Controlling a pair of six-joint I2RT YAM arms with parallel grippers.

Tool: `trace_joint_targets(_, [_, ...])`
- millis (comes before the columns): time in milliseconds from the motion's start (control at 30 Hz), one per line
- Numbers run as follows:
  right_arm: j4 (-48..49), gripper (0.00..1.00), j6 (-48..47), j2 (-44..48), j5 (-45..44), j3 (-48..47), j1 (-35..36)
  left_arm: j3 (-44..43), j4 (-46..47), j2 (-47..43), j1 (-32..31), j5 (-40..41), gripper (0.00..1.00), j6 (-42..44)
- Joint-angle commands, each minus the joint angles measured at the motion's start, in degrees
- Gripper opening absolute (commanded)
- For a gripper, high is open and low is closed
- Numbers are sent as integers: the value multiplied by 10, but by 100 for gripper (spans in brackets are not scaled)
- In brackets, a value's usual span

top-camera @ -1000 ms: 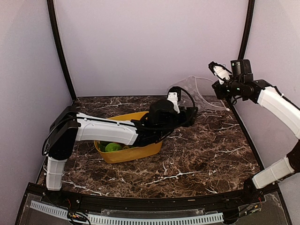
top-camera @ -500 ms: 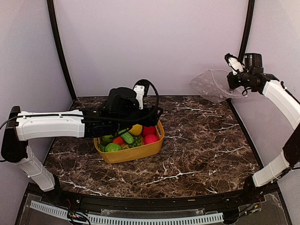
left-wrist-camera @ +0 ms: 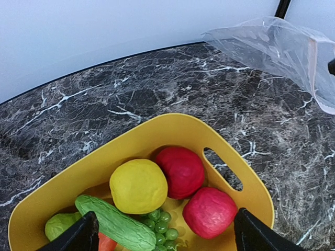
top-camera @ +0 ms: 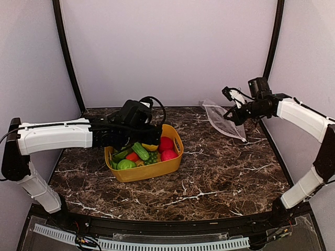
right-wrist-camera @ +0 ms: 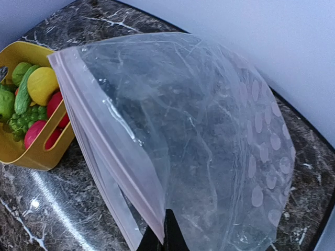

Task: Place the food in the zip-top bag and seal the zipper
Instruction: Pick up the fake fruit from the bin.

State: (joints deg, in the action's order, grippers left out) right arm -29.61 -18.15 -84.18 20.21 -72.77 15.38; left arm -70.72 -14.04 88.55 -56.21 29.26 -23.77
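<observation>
Lowered since the earlier frame, the zip-top bag (top-camera: 222, 121) now hangs low over the tabletop (top-camera: 225, 172) at 2 o'clock in the top view. The right jaws pinch it, and the left arm (top-camera: 57, 137) has dipped its wrist over the yellow tub (top-camera: 149, 171), just 9 o'clock of centre.

From the left wrist, the left jaws stand spread wide above the tub, where the food lies (lemon (left-wrist-camera: 138, 185), two red balls (left-wrist-camera: 180, 170), cucumber (left-wrist-camera: 115, 227), grapes (left-wrist-camera: 159, 225)). The bag shows at 1 o'clock, well apart.

From the right wrist, the right jaws are pressed together on the bag's edge at 6 o'clock. The zipper (right-wrist-camera: 104, 141) runs as a pale strip from 10 toward 6, with the tub at 9 o'clock.
</observation>
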Motion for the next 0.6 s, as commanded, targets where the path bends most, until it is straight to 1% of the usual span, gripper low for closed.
trace_joint_targets(0, [-18,0,-1,-20,81,7,12,-41,-86,36,14,10,89,-18])
trace_joint_targets(133, [-22,0,1,-30,108,0,14,-50,-94,63,28,-4,90,-30])
trace_joint_targets(167, [-23,0,2,-32,114,-1,14,-51,-94,66,29,-7,96,-33])
trace_joint_targets(233, [-27,0,2,-36,125,-3,15,-54,-93,74,36,-22,99,-38])
trace_joint_targets(567, [-33,0,2,-41,142,-4,18,-86,-95,131,71,-82,99,-52])
